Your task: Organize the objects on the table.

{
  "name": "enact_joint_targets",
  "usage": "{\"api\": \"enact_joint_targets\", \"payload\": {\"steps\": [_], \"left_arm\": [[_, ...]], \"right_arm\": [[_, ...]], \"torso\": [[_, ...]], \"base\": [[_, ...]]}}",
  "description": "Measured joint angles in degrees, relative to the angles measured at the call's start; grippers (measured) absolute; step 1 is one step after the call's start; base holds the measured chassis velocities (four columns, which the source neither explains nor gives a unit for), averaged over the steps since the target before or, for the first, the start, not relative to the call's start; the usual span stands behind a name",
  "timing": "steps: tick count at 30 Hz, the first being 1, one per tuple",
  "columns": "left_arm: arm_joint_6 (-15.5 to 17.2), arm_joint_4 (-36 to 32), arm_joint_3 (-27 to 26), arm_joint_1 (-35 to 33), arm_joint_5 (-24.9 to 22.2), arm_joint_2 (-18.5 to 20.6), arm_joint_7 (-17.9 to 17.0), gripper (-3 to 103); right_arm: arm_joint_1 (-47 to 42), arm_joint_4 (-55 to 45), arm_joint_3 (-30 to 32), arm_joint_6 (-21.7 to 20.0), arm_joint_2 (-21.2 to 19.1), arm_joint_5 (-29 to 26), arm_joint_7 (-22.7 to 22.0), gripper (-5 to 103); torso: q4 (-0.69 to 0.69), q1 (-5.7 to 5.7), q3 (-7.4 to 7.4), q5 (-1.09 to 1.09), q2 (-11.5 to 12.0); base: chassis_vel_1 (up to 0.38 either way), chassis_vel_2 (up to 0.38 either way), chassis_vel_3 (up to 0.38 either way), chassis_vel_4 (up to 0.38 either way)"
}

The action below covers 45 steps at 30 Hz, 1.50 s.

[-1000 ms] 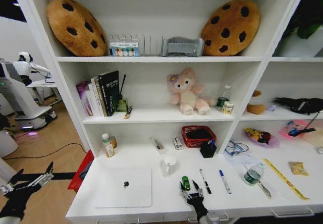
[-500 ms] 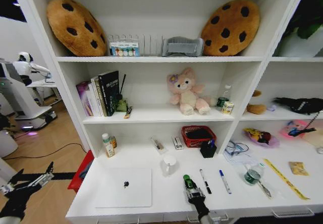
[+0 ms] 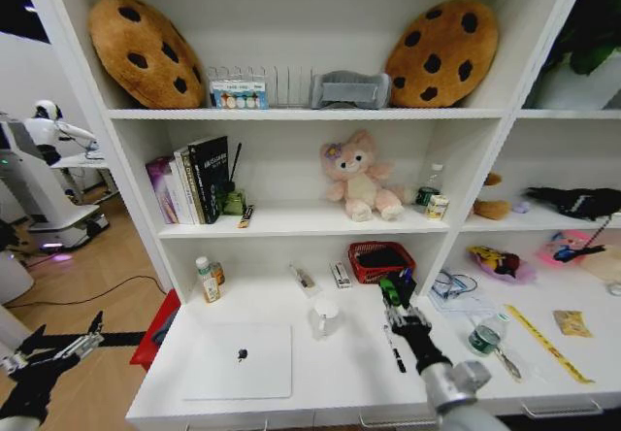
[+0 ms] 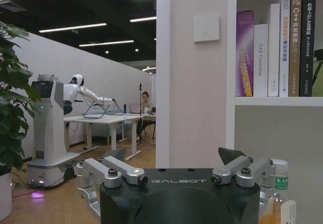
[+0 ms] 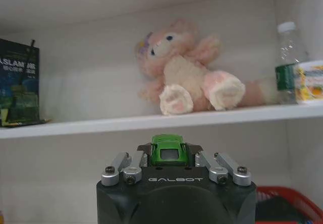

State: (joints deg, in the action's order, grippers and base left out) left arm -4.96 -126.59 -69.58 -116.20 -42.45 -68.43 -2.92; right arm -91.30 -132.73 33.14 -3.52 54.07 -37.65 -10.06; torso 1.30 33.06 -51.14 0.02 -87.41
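Note:
My right gripper [image 3: 392, 295] is shut on the tiny green toy car [image 3: 388, 286], held above the white desk [image 3: 340, 382] just in front of the black pen cup [image 3: 409, 283]. In the right wrist view the green car [image 5: 168, 150] sits between the fingers, facing the shelf with the pink plush. On the desk lie the silver laptop [image 3: 238, 358], the white mug [image 3: 325, 316], two pens [image 3: 395, 349] and the yellow ruler [image 3: 548, 346]. Small bottles [image 3: 207, 279] stand at the back left. My left gripper [image 3: 60, 349] hangs open off the desk's left end.
A red basket [image 3: 380, 261] stands behind the pen cup. A clear water bottle [image 3: 488, 336] lies at the right, near papers and glasses [image 3: 451, 287]. Shelves with books [image 3: 194, 181] overhang the desk's back. Bare desk lies between laptop and pens.
My right gripper rose from the desk's front edge and moved back and right with the green car, to just in front of the pen cup. The left arm stayed still.

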Motion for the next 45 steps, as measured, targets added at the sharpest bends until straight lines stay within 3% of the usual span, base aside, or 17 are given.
{"api": "enact_joint_targets", "payload": {"steps": [10, 11, 13, 14, 16, 18, 19, 22, 28, 39, 43, 45], "left_arm": [[0.0, 0.0, 0.0, 0.0, 0.0, 0.0, 0.0, 100], [0.0, 0.0, 0.0, 0.0, 0.0, 0.0, 0.0, 100], [0.0, 0.0, 0.0, 0.0, 0.0, 0.0, 0.0, 100], [0.0, 0.0, 0.0, 0.0, 0.0, 0.0, 0.0, 100], [0.0, 0.0, 0.0, 0.0, 0.0, 0.0, 0.0, 100], [0.0, 0.0, 0.0, 0.0, 0.0, 0.0, 0.0, 100], [0.0, 0.0, 0.0, 0.0, 0.0, 0.0, 0.0, 100], [0.0, 0.0, 0.0, 0.0, 0.0, 0.0, 0.0, 100], [0.0, 0.0, 0.0, 0.0, 0.0, 0.0, 0.0, 100], [0.0, 0.0, 0.0, 0.0, 0.0, 0.0, 0.0, 100], [0.0, 0.0, 0.0, 0.0, 0.0, 0.0, 0.0, 100], [0.0, 0.0, 0.0, 0.0, 0.0, 0.0, 0.0, 100]], "right_arm": [[21.1, 3.5, -5.7, -4.4, -11.5, -14.6, 0.1, 35], [26.8, 5.3, -8.6, -5.5, -13.4, -16.8, -0.2, 35], [28.9, 6.0, -9.9, -5.9, -14.0, -17.6, -0.3, 35], [35.2, 8.9, -14.5, -7.1, -15.2, -19.9, -0.8, 35], [39.2, 10.9, -17.7, -7.6, -15.3, -21.0, -1.2, 35], [49.0, 15.6, -25.3, -8.6, -14.1, -22.8, -2.3, 35], [49.0, 15.6, -25.3, -8.6, -14.1, -22.8, -2.3, 35], [58.7, 21.6, -34.5, -9.5, -11.2, -23.9, -3.5, 35], [67.5, 28.0, -44.8, -11.3, -6.5, -26.7, -6.4, 35], [71.2, 30.9, -48.4, -13.0, -5.2, -27.5, -8.5, 33], [70.8, 30.9, -48.4, -13.0, -5.3, -27.4, -8.5, 43], [70.2, 30.6, -48.5, -13.1, -5.3, -27.3, -8.5, 59]], "torso": [[0.01, 0.00, 0.00, -0.02, 0.0], [0.00, 0.00, 0.00, -0.02, 0.0], [-0.01, 0.00, 0.00, -0.02, 0.0], [0.00, 0.00, 0.00, -0.02, 0.0], [0.01, 0.00, 0.00, -0.01, 0.0], [0.01, 0.00, 0.00, -0.01, 0.0], [0.01, 0.00, 0.00, -0.01, 0.0], [-0.02, 0.01, 0.00, -0.01, 0.0], [-0.02, 0.01, 0.00, -0.03, 0.0], [0.00, -0.01, 0.01, -0.02, 0.0], [0.00, 0.00, 0.01, -0.02, 0.0], [0.00, -0.01, 0.01, -0.01, 0.0]], "base": [[0.000, 0.000, 0.000, 0.000], [0.000, 0.000, 0.000, 0.000], [0.000, 0.000, 0.000, 0.000], [0.000, 0.000, 0.000, 0.000], [0.000, 0.000, 0.000, 0.000], [0.000, 0.000, 0.000, 0.000], [0.000, 0.000, 0.000, 0.000], [0.000, 0.000, 0.000, 0.000], [0.000, 0.000, 0.000, 0.000], [0.000, 0.000, 0.000, 0.000], [0.000, 0.000, 0.000, 0.000], [0.000, 0.000, 0.000, 0.000]]}}
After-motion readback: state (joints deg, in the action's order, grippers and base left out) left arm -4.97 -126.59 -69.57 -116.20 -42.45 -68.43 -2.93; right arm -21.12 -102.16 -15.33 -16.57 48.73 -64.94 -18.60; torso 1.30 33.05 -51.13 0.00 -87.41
